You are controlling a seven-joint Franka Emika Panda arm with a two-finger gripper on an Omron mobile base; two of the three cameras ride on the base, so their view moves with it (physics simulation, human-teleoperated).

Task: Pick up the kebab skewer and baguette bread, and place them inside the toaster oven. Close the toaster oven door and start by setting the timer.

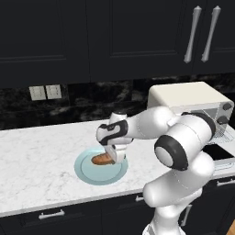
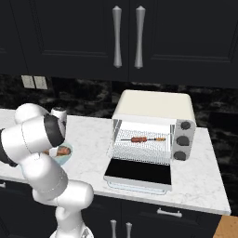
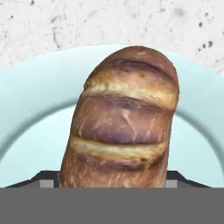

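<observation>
Close in, the gripper (image 1: 113,157) is down over the baguette (image 1: 103,159) on the pale blue plate (image 1: 87,172), and from the hand camera the loaf (image 3: 124,122) runs straight up the middle, dark brown crust with 2 pale golden score lines, its near end sitting between the 2 finger tips (image 3: 48,178) that peek out on either side. The tips stand apart, one each side of the bread; whether they press on it yet, I cannot tell. The plate rim (image 3: 26,83) curves round behind the loaf on speckled white marble. From the left base camera the white arm's elbow bulks in front of the right half of the counter (image 1: 36,151) and covers the lower front of the toaster oven (image 1: 188,94), so its mouth is lost there. The right base camera gives what that one hides: the oven (image 2: 155,109) with its door (image 2: 138,173) dropped flat, and the kebab skewer (image 2: 142,139) lying across the wire rack (image 2: 139,148) inside. 3 grey knobs (image 2: 182,140) run down its right side. In that view the arm blocks nearly all of the plate; just a sliver of bread (image 2: 63,151) shows. Farthest back, 2 wall outlets (image 1: 45,92) sit on the black stone backsplash, under dark cabinets (image 2: 69,32) with 2 long silver handles (image 2: 128,37).
</observation>
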